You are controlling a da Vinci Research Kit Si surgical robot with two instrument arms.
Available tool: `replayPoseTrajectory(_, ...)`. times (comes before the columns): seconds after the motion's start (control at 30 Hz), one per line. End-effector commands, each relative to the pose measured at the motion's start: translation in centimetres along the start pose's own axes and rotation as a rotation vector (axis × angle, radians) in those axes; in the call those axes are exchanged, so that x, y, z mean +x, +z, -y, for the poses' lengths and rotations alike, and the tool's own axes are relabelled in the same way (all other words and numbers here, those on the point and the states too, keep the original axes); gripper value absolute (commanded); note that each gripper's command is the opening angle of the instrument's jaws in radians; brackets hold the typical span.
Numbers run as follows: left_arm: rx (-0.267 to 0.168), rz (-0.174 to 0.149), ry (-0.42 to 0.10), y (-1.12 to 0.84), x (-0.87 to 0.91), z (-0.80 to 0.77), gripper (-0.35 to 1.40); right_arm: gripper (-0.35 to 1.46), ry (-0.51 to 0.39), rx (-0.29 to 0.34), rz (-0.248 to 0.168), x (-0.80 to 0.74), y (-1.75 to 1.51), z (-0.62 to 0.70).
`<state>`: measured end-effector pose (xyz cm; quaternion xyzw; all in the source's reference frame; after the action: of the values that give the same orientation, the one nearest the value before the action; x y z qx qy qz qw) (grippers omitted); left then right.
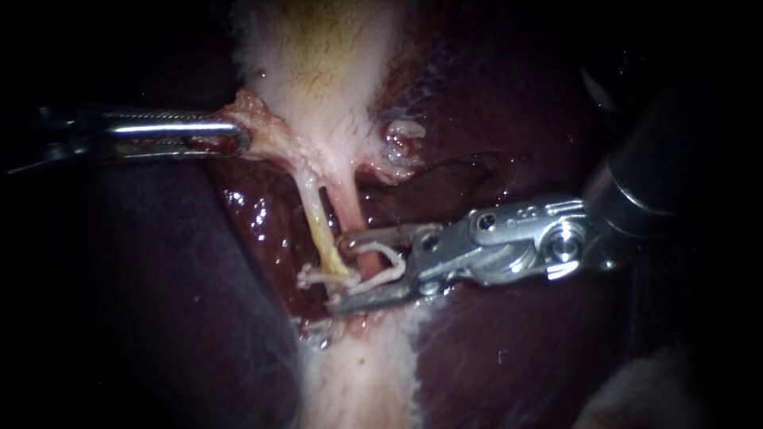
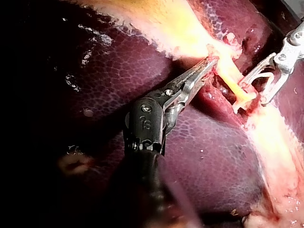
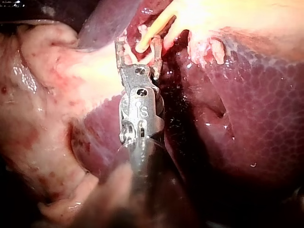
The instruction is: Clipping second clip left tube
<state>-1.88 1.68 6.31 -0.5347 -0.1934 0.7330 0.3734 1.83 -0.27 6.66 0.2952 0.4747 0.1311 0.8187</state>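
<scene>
The left instrument (image 1: 238, 141) held its claw pinched on the lower edge of the gallbladder (image 1: 318, 48), apparently keeping the tubes taut over the liver (image 1: 509, 349). The right instrument (image 1: 338, 272) had its claw spread astride the yellowish left tube (image 1: 316, 226), low on its length. Before closing, the claw needed to sit square across that tube, with both tips showing beyond it and clear of the pinker tube (image 1: 351, 202) just beside it. Slack from the left instrument risked a slanted clip.

Left instrument (image 1: 237, 139) left of gallbladder (image 1: 318, 56); right instrument (image 1: 338, 272) astride left tube (image 1: 315, 213) (liver (image 1: 517, 357) beneath).
</scene>
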Motion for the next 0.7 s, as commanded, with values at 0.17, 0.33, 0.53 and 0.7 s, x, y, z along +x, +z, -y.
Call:
replayPoseTrajectory(0.17,0.0,0.0,0.0,0.0,0.0,-0.01,-0.35,0.49,-0.002,-0.004,0.0,-0.08,0.01,-0.14)
replayPoseTrajectory(0.33,0.002,0.0,0.0,0.01,0.0,-0.02,-0.35,0.49,-0.001,-0.007,0.0,-0.1,0.03,-0.23)
replayPoseTrajectory(0.53,0.002,-0.001,0.0,0.02,0.0,-0.02,-0.35,0.49,0.011,0.022,-0.006,-0.02,0.21,-0.26)
replayPoseTrajectory(0.7,0.003,-0.001,0.0,0.02,0.0,-0.03,-0.35,0.49,0.016,0.042,-0.02,0.01,0.42,-0.23)
